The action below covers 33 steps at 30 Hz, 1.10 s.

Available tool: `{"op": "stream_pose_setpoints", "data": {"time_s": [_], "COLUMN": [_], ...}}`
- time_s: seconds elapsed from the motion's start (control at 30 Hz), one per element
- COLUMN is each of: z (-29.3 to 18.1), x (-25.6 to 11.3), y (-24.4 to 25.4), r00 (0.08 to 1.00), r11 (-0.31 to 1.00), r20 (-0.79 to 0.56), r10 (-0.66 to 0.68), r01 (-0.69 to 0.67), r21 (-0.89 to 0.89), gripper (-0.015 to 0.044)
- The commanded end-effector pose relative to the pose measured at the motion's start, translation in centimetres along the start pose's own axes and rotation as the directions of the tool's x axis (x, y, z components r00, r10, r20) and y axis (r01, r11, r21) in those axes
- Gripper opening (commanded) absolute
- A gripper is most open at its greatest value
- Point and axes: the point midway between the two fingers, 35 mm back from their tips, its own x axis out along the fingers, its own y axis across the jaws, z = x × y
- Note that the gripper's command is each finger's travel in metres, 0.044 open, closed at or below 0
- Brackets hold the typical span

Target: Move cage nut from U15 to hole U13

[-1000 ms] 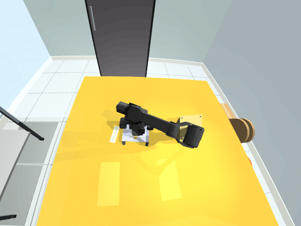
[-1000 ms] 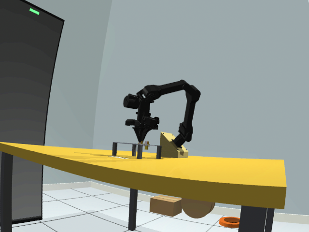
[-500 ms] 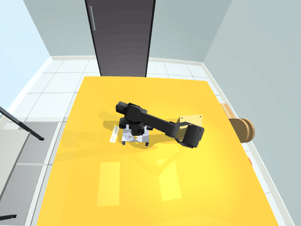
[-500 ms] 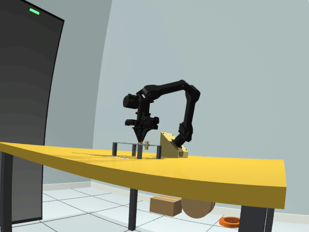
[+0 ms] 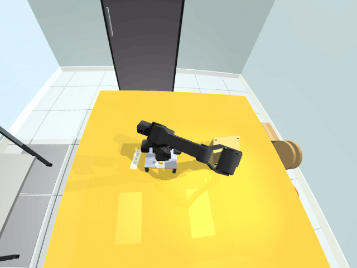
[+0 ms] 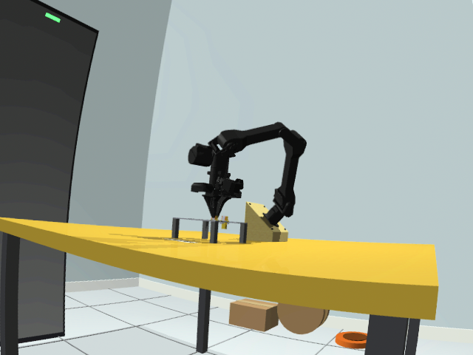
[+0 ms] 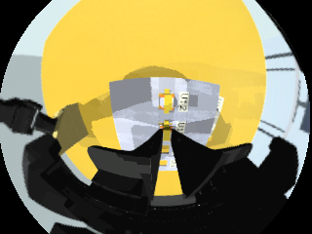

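The rail plate point(image 5: 149, 163) point(image 6: 191, 219) point(image 7: 131, 114) is a pale grey raised plate on dark legs, with a row of square holes. One cage nut point(image 6: 224, 222) point(image 7: 167, 102) sits beside the label U12, clear of the fingers. My gripper point(image 6: 215, 216) point(image 7: 167, 130) points down at plate height, its fingertips nearly together and shut on the other cage nut point(image 6: 214, 218) point(image 7: 167, 125). That nut is at the hole next to U12, whose label is partly hidden. The fingers hide most of it; its squareness and spring wings cannot be seen. More holes point(image 7: 166, 148) show between the fingers.
A white printed strip point(image 5: 134, 159) lies on the yellow table point(image 5: 161, 225) point(image 6: 344, 263), left of the plate in the top view. The arm's wooden base block point(image 5: 230, 141) point(image 6: 256, 227) stands on the other side. The plate's legs point(image 6: 243, 233) stand at its corners.
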Motion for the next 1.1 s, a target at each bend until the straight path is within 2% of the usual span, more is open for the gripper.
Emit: {"op": "stream_pose_setpoints", "data": {"time_s": [0.0,0.47,0.57,0.73,1.07], "z": [0.0,0.0,0.0,-0.1,-0.1], "x": [0.0,0.0,-0.2,-4.8,-5.0], "y": [0.0,0.0,0.0,0.0,0.0], "r00": [1.0,1.0,1.0,1.0,1.0], "r11": [1.0,1.0,1.0,1.0,1.0], "r20": [0.0,0.0,0.0,-0.002,-0.002], "r10": [0.0,0.0,0.0,0.0,0.0], "r01": [0.0,0.0,0.0,0.0,0.0], "r21": [0.0,0.0,0.0,0.001,0.001], "gripper": [0.0082,0.044,0.044,0.044,0.044]}}
